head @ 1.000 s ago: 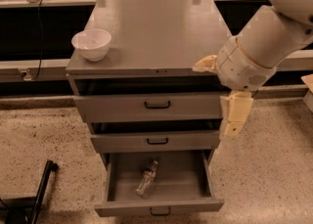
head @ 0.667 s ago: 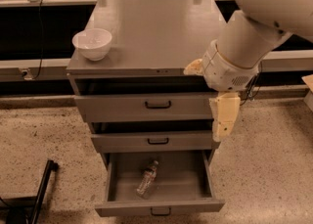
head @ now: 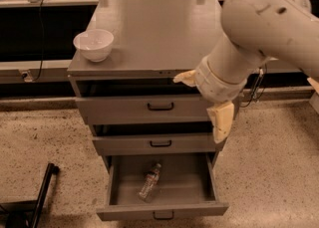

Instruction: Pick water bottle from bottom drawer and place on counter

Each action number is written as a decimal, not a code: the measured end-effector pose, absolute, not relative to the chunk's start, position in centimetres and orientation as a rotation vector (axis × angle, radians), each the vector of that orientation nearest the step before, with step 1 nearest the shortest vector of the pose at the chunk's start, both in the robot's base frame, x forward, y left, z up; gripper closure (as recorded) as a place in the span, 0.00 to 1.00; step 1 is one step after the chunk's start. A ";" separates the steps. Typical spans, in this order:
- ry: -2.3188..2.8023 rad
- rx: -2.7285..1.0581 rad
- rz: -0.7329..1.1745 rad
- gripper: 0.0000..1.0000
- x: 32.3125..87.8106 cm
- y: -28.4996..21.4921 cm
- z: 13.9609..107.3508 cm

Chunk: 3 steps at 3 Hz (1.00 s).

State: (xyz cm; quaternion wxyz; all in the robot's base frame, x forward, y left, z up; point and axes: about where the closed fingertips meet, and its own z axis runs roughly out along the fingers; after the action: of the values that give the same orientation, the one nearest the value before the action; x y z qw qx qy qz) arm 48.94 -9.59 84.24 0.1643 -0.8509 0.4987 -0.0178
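The water bottle (head: 149, 180) lies on its side in the open bottom drawer (head: 162, 210), cap toward the back, a little left of the middle. The counter (head: 154, 28) is the grey top of the drawer cabinet. My gripper (head: 198, 108) hangs from the large white arm in front of the cabinet's right side, level with the top and middle drawers. Its cream fingers (head: 222, 120) are spread apart and hold nothing. It is well above the bottle and to its right.
A white bowl (head: 93, 44) stands on the counter's front left corner. The top drawer (head: 149, 106) and middle drawer (head: 159, 144) are slightly pulled out. A black stand leg (head: 42, 194) lies on the speckled floor at the lower left. A long ledge with cables runs behind.
My arm and gripper have moved left, from beside the cabinet's right edge to in front of its right side. The bottle and drawers have not moved.
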 end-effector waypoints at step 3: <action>0.903 -2.883 -0.104 0.00 51.6 -5.9 80.7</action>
State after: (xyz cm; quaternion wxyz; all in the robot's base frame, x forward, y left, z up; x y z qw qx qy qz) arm 51.58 -5.92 80.67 0.0592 -0.9520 0.2983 -0.0343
